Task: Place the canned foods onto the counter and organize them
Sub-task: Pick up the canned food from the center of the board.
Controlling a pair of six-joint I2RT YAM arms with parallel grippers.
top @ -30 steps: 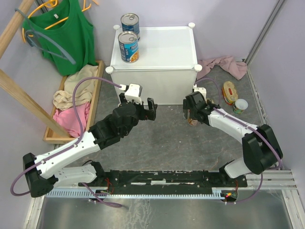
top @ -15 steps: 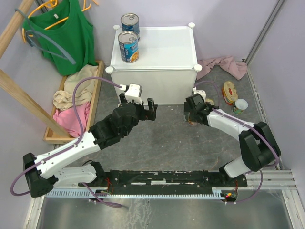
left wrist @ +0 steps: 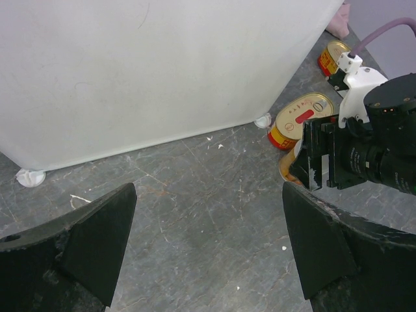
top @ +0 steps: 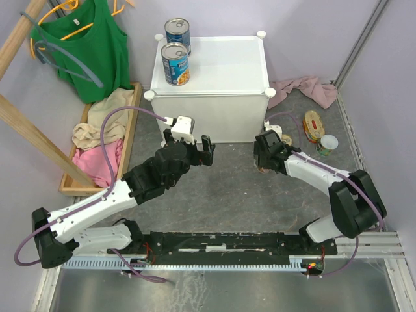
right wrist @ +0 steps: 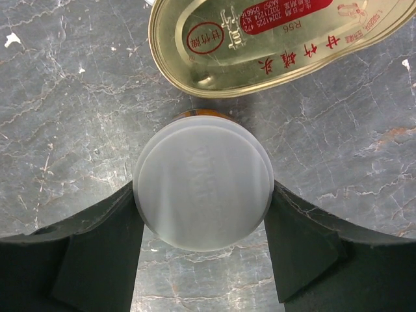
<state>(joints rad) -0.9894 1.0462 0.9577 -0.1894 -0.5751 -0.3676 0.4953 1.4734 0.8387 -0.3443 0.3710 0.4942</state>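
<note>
Two tall blue-labelled cans [top: 176, 63] [top: 177, 32] stand on the left side of the white counter [top: 221, 71]. My right gripper [top: 266, 155] [right wrist: 203, 195] is shut on a small white-topped can [right wrist: 203, 185] on the floor in front of the counter's right corner. A gold oval tin [right wrist: 273, 39] [left wrist: 300, 117] lies right next to that can. A second oval tin [top: 314, 125] and a second white-topped can [top: 327, 144] sit further right. My left gripper [top: 192, 148] [left wrist: 208, 227] is open and empty over bare floor in front of the counter.
A wooden tray [top: 132, 133] of clothes lies at the left, with a green top [top: 91, 45] on a hanger above it. A pink cloth [top: 305, 88] lies behind the counter's right side. Purple walls close in the floor.
My right gripper has shifted slightly to the right with the white-topped can between its fingers. The left arm has barely moved.
</note>
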